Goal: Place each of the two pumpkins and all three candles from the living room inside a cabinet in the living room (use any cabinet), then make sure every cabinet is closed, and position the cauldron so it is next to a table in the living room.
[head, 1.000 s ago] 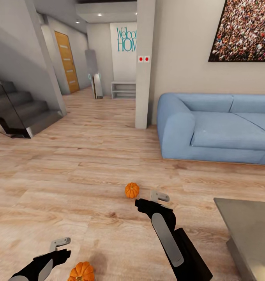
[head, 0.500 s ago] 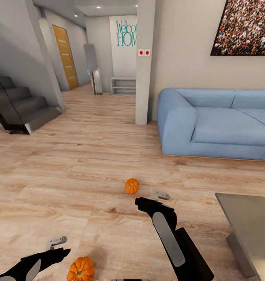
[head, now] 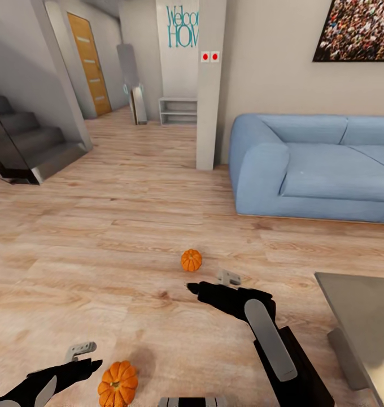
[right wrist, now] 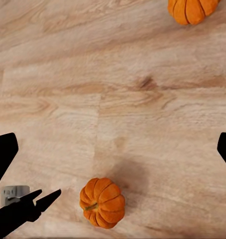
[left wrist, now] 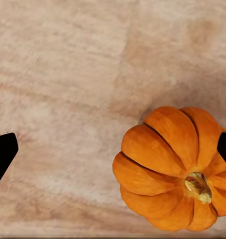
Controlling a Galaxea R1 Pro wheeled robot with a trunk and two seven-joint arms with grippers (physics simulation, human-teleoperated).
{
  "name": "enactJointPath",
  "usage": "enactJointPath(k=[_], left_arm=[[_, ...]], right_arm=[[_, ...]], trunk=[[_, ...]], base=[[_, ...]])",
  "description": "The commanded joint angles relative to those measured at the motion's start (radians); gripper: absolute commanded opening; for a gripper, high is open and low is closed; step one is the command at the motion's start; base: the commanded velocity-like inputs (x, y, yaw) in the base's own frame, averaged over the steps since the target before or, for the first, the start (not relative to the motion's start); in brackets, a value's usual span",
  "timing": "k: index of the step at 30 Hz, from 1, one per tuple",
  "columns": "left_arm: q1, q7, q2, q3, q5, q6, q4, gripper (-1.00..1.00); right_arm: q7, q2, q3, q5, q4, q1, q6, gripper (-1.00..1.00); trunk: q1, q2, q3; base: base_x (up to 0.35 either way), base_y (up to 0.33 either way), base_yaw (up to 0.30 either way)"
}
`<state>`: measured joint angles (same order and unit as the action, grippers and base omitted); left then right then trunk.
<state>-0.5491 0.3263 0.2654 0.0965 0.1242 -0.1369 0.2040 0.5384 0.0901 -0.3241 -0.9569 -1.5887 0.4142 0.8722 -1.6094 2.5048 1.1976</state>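
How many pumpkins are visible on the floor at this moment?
2. One pumpkin lies on the wooden floor beside the left gripper. The other pumpkin lies farther ahead, just beyond the right gripper. No pumpkin is held.

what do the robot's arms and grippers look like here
Both arms are matte black with smooth, rounded shells. The right arm carries a long grey oval panel along its forearm, and the left arm shows a similar grey strip. The right gripper and left gripper each have two black pointed fingers and one light grey, blocky piece beside them. No cables or lettering visible.
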Motion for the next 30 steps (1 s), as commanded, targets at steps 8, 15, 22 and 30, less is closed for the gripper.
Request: enactJointPath(k=[8, 15, 22, 30], left_arm=[[0.000, 0.003, 0.000, -0.001, -0.001, 0.003, 0.000, 1.00], [0.000, 0.013, 0.000, 0.000, -0.001, 0.005, 0.000, 1.00], [0.000, 0.067, 0.014, -0.001, -0.001, 0.007, 0.000, 1.00], [0.001, 0.100, 0.020, -0.003, -0.001, 0.011, 0.000, 1.00]], right_arm=[[-0.048, -0.018, 0.005, -0.008, 0.002, 0.000, -0.001, 1.00], [-0.049, -0.017, 0.004, -0.008, 0.004, 0.000, -0.002, 1.00], [-0.048, -0.014, 0.003, -0.008, 0.005, 0.000, -0.002, 1.00], [-0.045, -0.008, -0.004, -0.004, 0.007, 0.000, -0.002, 1.00]], trunk=[[-0.004, 0.002, 0.031], [-0.007, 0.004, 0.058], [-0.010, 0.005, 0.085], [-0.012, 0.006, 0.105]], base=[[0.000, 0.000, 0.000], [0.000, 0.000, 0.000], [0.000, 0.000, 0.000], [0.000, 0.000, 0.000]])
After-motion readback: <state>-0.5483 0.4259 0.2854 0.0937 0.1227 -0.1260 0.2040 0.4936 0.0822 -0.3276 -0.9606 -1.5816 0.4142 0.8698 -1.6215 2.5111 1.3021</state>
